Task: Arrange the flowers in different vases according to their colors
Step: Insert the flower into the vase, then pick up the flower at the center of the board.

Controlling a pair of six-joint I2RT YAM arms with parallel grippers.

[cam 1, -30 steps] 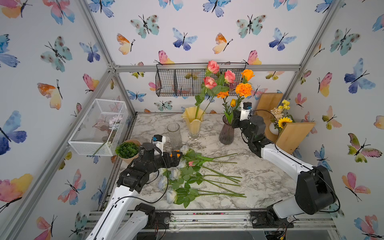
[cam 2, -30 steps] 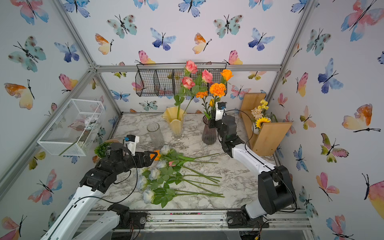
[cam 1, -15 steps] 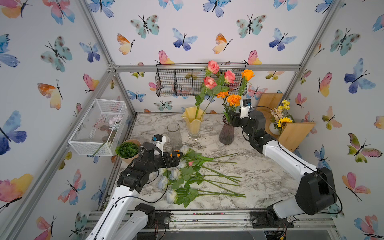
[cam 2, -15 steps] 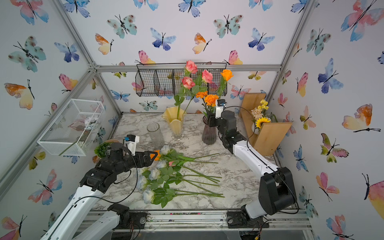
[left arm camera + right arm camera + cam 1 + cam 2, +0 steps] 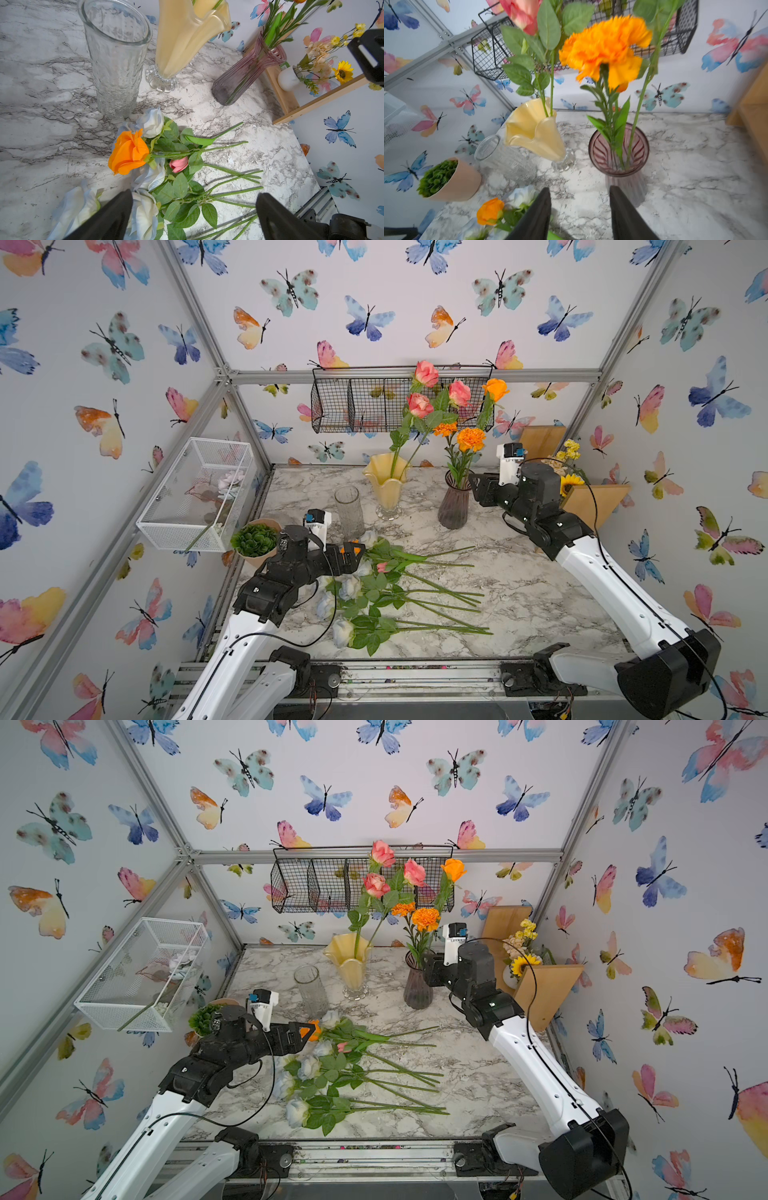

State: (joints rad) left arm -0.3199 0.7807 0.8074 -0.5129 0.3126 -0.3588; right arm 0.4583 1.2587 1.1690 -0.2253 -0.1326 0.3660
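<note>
Marble-patterned tabletop (image 5: 540,593), grey-veined white, matte. Clear glass vase (image 5: 349,510): ribbed, pebbled cylinder standing upright at far left, nothing in it. Yellow vase (image 5: 386,485): opaque, glossy, with a wavy flared rim on a clear fluted foot. It stands just right of the clear one and holds three pink-coral roses (image 5: 426,373) on long leafy stems. Purple vase (image 5: 454,508): smoky ribbed glass with a waisted neck, further right. It holds two ruffled orange marigolds (image 5: 471,438) and a tall orange rose (image 5: 495,388). Loose flowers lie flat at near centre-left, heads to the left and thin green stems fanned to the right. They are white-pale-blue roses (image 5: 343,632) with soft fabric petals, a second orange rose (image 5: 128,153) and a small pink tulip bud (image 5: 178,164) among serrated leaves. Left gripper (image 5: 193,194): black tapered fingers spread wide with nothing between them, high over the heads of the loose flowers. Right gripper (image 5: 580,191): fingers parted and holding nothing, just beside the purple vase on its right, higher than its rim.
</note>
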